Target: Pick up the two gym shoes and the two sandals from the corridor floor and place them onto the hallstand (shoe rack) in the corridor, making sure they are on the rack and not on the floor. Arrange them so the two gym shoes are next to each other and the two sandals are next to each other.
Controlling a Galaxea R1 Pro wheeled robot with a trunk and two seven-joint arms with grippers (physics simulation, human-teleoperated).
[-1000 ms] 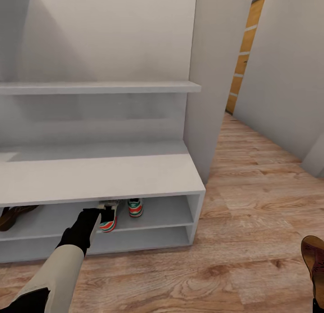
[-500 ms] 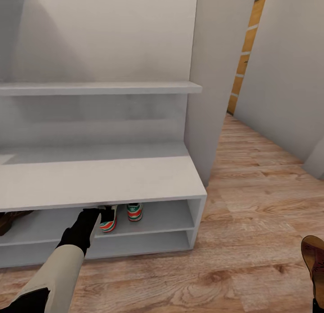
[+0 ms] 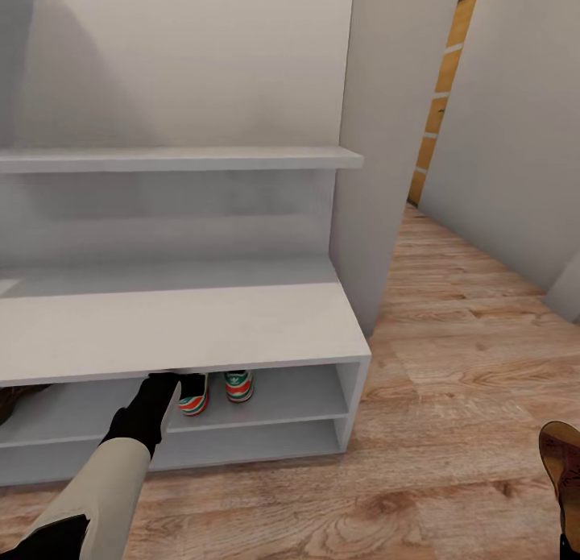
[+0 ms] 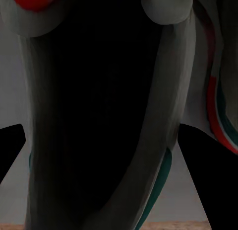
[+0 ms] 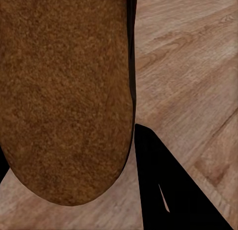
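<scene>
Sitting side by side on the upper shelf level of the hallstand [image 3: 242,334] are the two gym shoes, their striped heels facing out. The left gym shoe [image 3: 193,395] lies right against the left gripper [image 3: 171,377], whose black fingers reach under the bench top beside that shoe; the right gym shoe [image 3: 238,386] stands just beside it, close but apart. From the left wrist view the sneaker fills the space between the two dark fingertips [image 4: 208,185], its pale sole and green and red trim close to the lens, so the gripper looks set around the shoe, though whether the fingers press on it I cannot tell.

A brown sandal [image 3: 18,396] peeks out at the far left end of the same shelf level, mostly cut off by the edge of the head view. The other sandal [image 3: 562,463] shows at the lower right of the head view, above the corridor floor [image 3: 451,367]; in the right wrist view its brown sole [image 5: 64,91] lies against a dark finger [image 5: 168,190] of the right gripper [image 5: 74,180], which holds it over the wood planks.

Above the bench, a wall shelf [image 3: 177,157] runs across the pale wall, and an orange door [image 3: 439,93] stands at the far end of the corridor.
</scene>
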